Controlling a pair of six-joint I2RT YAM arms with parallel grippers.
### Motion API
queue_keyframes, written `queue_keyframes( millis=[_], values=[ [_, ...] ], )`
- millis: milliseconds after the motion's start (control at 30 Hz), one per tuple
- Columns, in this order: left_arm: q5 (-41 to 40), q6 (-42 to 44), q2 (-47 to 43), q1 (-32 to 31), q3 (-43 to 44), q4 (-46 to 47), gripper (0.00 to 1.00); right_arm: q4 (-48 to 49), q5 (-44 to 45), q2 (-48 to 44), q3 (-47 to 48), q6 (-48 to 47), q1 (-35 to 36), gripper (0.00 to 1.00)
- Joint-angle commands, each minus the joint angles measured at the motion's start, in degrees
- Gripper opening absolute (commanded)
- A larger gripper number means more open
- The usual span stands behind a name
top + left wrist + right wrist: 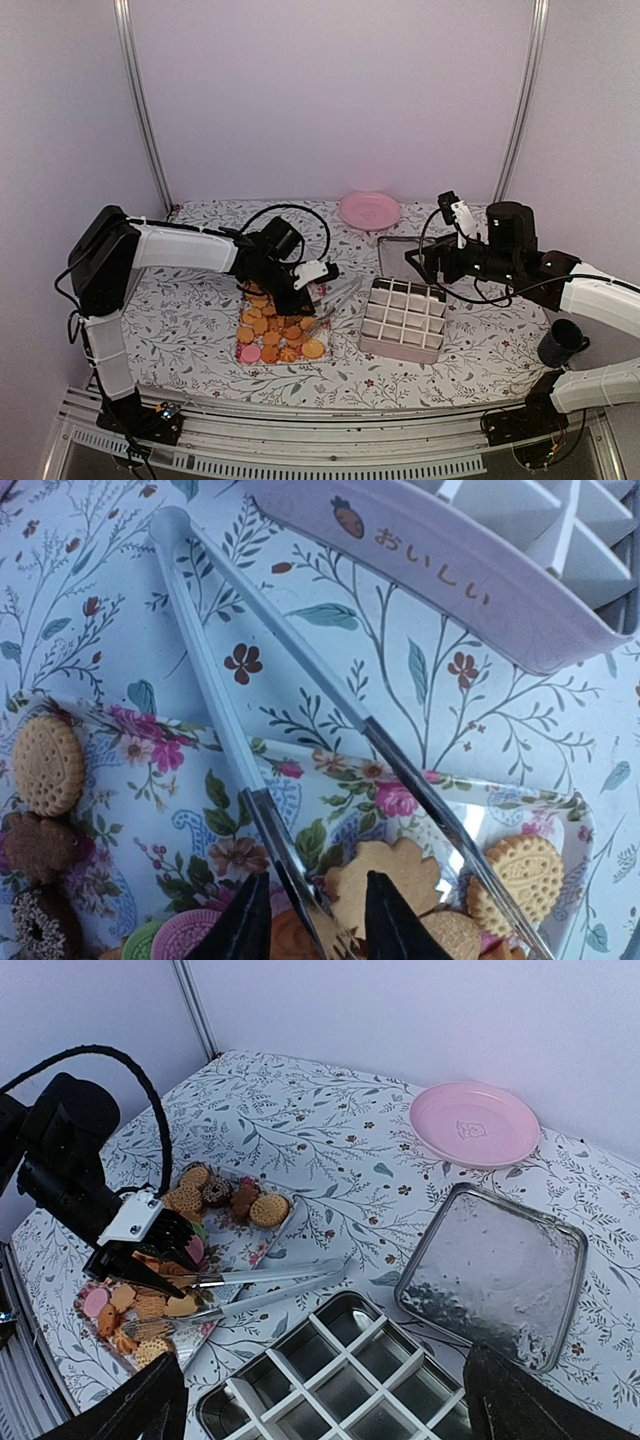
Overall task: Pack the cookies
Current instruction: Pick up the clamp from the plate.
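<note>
Cookies (pixel 272 335) lie heaped on the floral tray (pixel 330 800) on the counter (pixel 480 340). The cells I can see in the divided box (pixel 400 348) beside it look bare. My left tool (pixel 315 880) sits low over the pile, jaws partly closed, with one silver arm of the tongs (pixel 215 695) running between the fingers. A gap shows, so I cannot tell whether I have it pinched. My right tool (pixel 325 1365) hangs wide open and empty above the box. I judge this the tong pick-up step. Next I need both arms of the tongs inside my grip, then a clean lift without scattering biscuits.
</note>
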Motion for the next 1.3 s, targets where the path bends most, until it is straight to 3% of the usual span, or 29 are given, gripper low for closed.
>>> queue_keyframes(
  millis=[0, 300, 467, 1000, 1100, 1267],
  values=[
    [-4.4, 0.4, 1.4, -0.7, 1.7, -2.8, 0.33, 0.2, 0.7, -0.3, 1.1, 0.9, 0.9, 0.98],
    [-6.6, 0.9, 6.8, -2.1, 6.7, -7.7, 0.13, -0.2, 1.0, -1.1, 1.0, 1.5, 1.5, 0.97],
    [-6.5, 0.3, 5.5, -2.6, 8.9, -9.0, 0.00, -0.4, 1.0, -2.0, 0.7, 1.6, 1.7, 0.96],
    [-3.1, -3.5, -1.1, -0.9, 13.3, -12.1, 0.00, 1.4, -1.6, -1.8, 1.9, 2.6, 1.8, 0.99],
    [0.4, -5.7, -3.6, 2.5, 13.7, -11.7, 0.00, 3.2, -5.5, -1.7, 2.4, 3.4, 1.7, 0.99],
    [13.5, -9.5, -10.1, 9.1, 14.5, -9.8, 0.00, 7.0, -16.8, 1.6, 4.2, 5.9, 1.7, 0.99]
  ],
)
